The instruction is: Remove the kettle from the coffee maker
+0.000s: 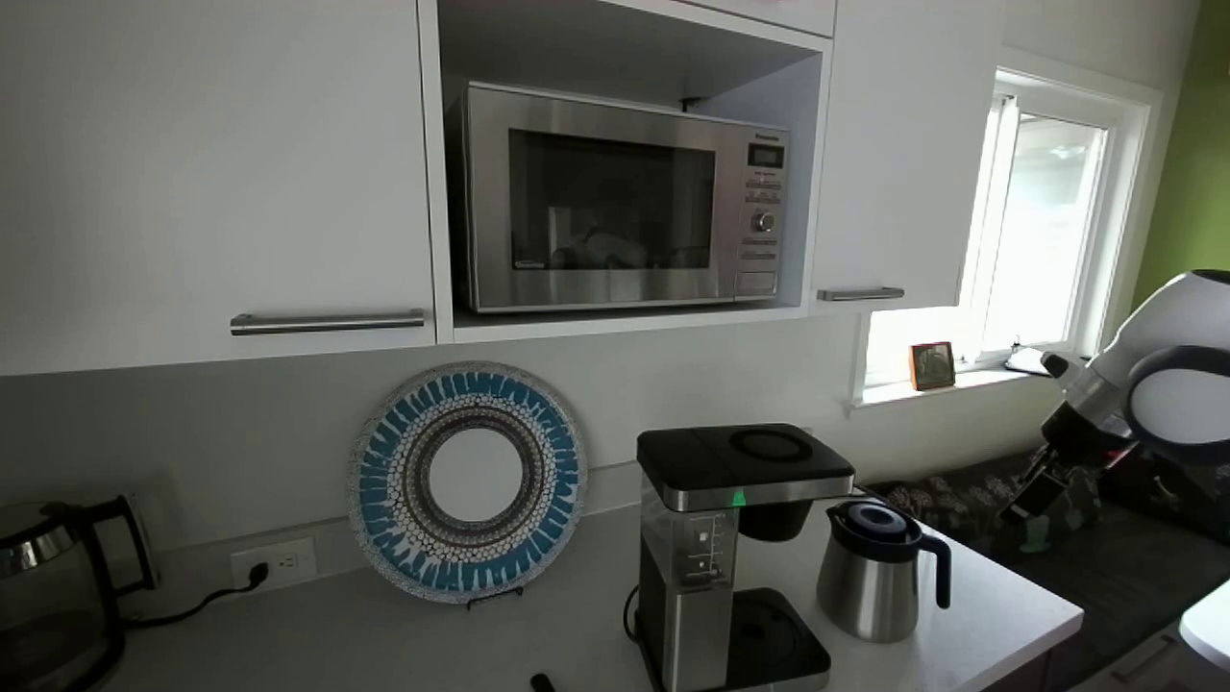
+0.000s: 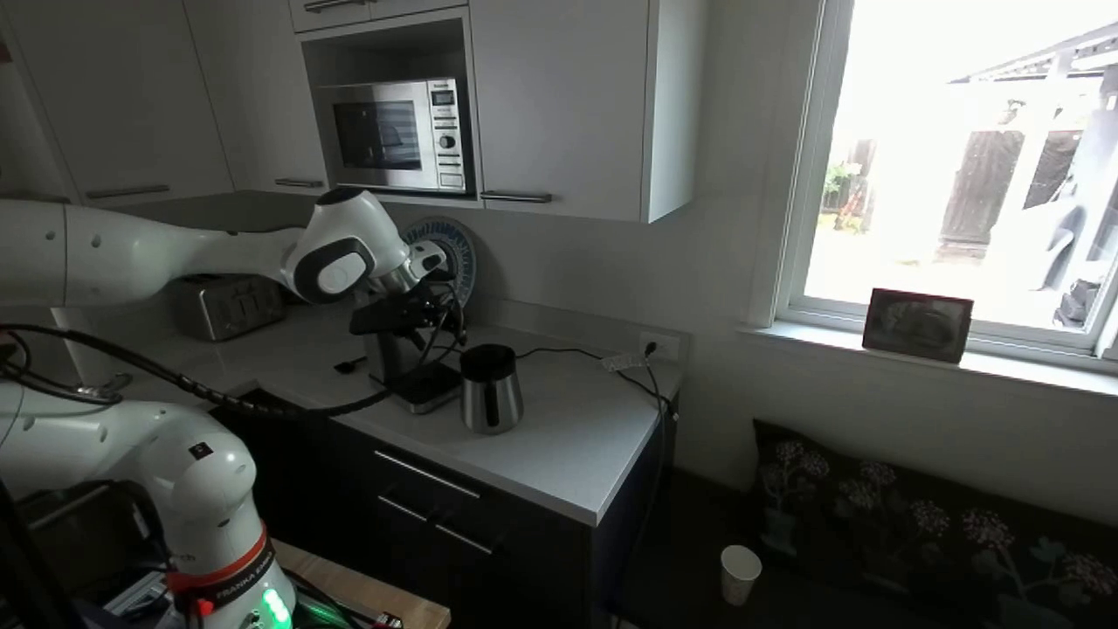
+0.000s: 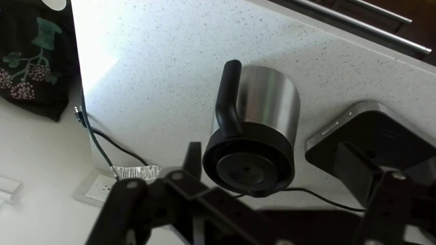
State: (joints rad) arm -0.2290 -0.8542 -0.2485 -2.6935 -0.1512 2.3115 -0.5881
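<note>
Grpr [image 3: 270,154] spread (kettle [image 1: 873,577] beside coffeemkr [image 1: 700,565]).

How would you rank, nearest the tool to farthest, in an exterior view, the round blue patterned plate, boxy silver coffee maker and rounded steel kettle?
From the tool, at the view's right:
1. Steel kettle, to its lower left
2. Coffee maker, left of the kettle
3. Plate, farther left

The kettle [image 1: 870,584] stands upright on the desk [image 1: 990,607], lid on, at three o'clock from the coffee maker [image 1: 704,605], just off its base, handle pointing to three. The pincer [image 1: 1034,494] hangs at two o'clock from the kettle, apart from it. A jug [image 1: 58,596] sits at the coffee maker's nine, the plate [image 1: 473,478] between nine and ten, the microwave [image 1: 620,200] between eleven and twelve.
</note>
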